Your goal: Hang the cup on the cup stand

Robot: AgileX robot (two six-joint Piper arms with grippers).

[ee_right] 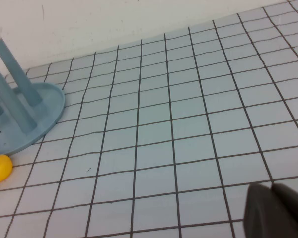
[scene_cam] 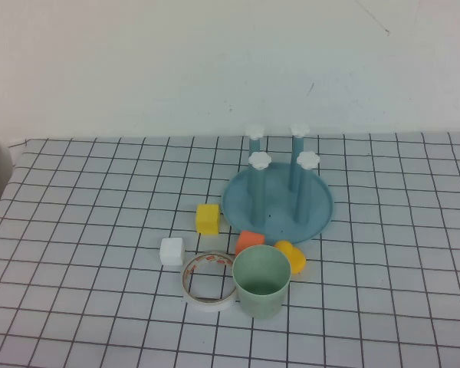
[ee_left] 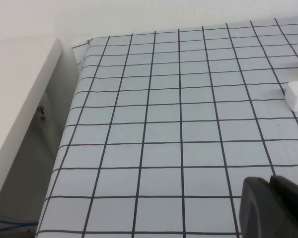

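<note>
Both arms parked, off the high view. Left end effector (ee_left: 270, 208) sits low over the left part of the table (scene_cam: 77, 199), fingers together, nothing held; right end effector (ee_right: 275, 210) same on the right side, closed and empty. Cup (scene_cam: 261, 280) stands upright, mouth up, at the near edge of the clutter: tape roll (scene_cam: 208, 281) touching or just beside it on its left, yellow piece (scene_cam: 291, 257) and orange piece (scene_cam: 249, 242) right behind it. Stand (scene_cam: 277, 201) is just behind those, four pegs upright, all bare. Nothing started yet, so the step is the grasp. My read: go with the right arm, open wide first, come in from the cup's free right side and take the wall near the rim, so the tape and blocks stay put. Cup has to be flipped mouth-down over a peg, so grip where the wrist can still roll. Near-right peg (scene_cam: 308, 160) looks easiest, though peg spacing versus cup width is hard to judge from here.
</note>
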